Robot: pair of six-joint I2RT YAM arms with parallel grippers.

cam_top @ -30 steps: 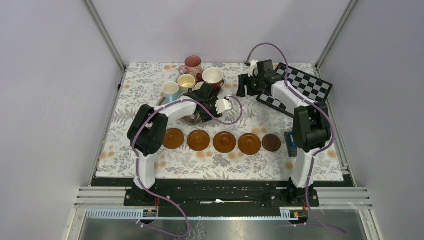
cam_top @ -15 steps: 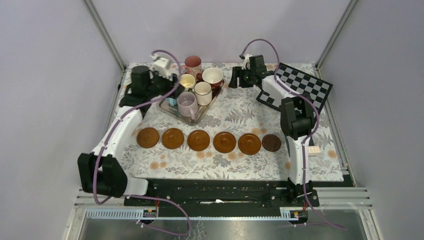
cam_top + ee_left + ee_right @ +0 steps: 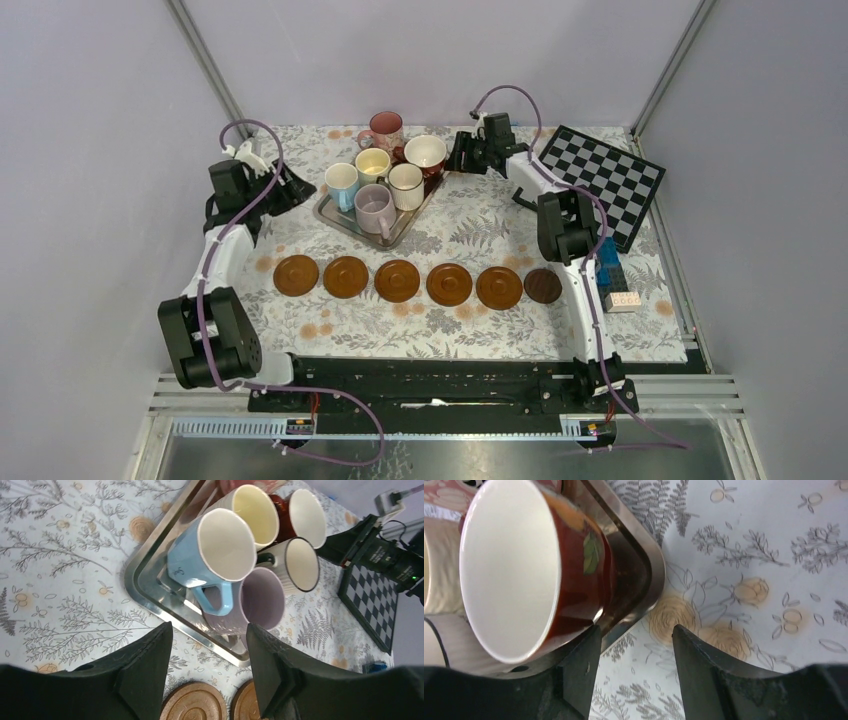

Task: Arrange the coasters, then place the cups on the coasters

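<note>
Six brown coasters (image 3: 397, 281) lie in a row across the mat, the darker one (image 3: 543, 286) at the right end. Six cups crowd the silver tray (image 3: 330, 213): pink (image 3: 382, 128), dark red (image 3: 425, 153), cream (image 3: 372, 163), light blue (image 3: 341, 180), white (image 3: 405, 183), lilac (image 3: 374, 205). My left gripper (image 3: 290, 185) hangs open left of the tray, empty, facing the light blue cup (image 3: 210, 555) and the lilac cup (image 3: 260, 597). My right gripper (image 3: 635, 630) is open and empty at the tray's right corner, one finger (image 3: 584, 655) beside the dark red cup (image 3: 524, 565).
A chessboard (image 3: 605, 180) lies at the back right. Blue toy bricks (image 3: 608, 265) and a pale brick (image 3: 622, 300) sit by the right arm. Frame posts and grey walls close in the mat on three sides.
My left arm has swung from over the tray out to its left side, uncovering the leftmost coaster. My right gripper has slid left to the tray's corner, its jaws a little narrower.
</note>
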